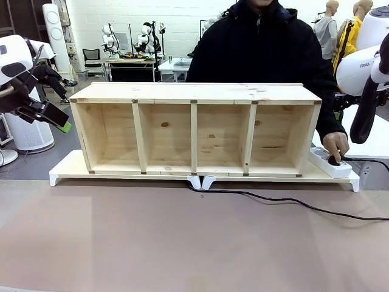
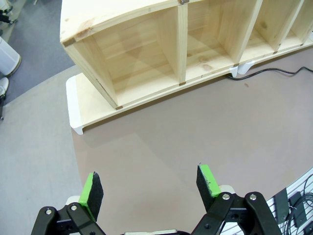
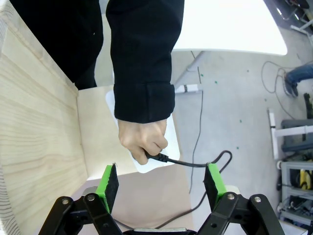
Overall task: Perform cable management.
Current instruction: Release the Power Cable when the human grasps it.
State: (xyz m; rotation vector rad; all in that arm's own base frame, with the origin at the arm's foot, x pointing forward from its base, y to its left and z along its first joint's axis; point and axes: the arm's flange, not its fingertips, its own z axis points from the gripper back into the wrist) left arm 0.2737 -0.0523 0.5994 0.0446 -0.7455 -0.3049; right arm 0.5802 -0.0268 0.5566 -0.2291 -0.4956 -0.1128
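**Plug still in the person's hand, both claws waiting**

Brown bench (image 1: 152, 243) runs across the room's near side, with desks and other gear in the workshop behind. On it stands one wooden shelf unit (image 1: 194, 131) with four open compartments, raised on two white risers (image 1: 67, 170) set end to end. One person (image 1: 258, 45) in a dark jacket stands at the far side behind it.

At the far right, one white power strip (image 1: 331, 163) lies on the riser, just beside the shelf's end. The person's hand (image 1: 335, 146) rests on it, gripping the plug (image 3: 159, 157) of the cable (image 1: 273, 199). That single black cable trails from the strip off to the right, and another stretch runs along the bench from the gap between the risers toward the right edge.

Two arms, two claws. The left claw (image 2: 149, 188) hangs spread and empty above bare bench near the shelf's left end. The right claw (image 3: 161, 183) is also spread, empty, poised above the person's hand.

To my eye the step in hand is the plugging or unplugging by the person. The right claw would do best to hold off until that hand clears, then pinch the cord close behind the plug, not mid-span, so the slack does not whip or snag on the riser's corner.
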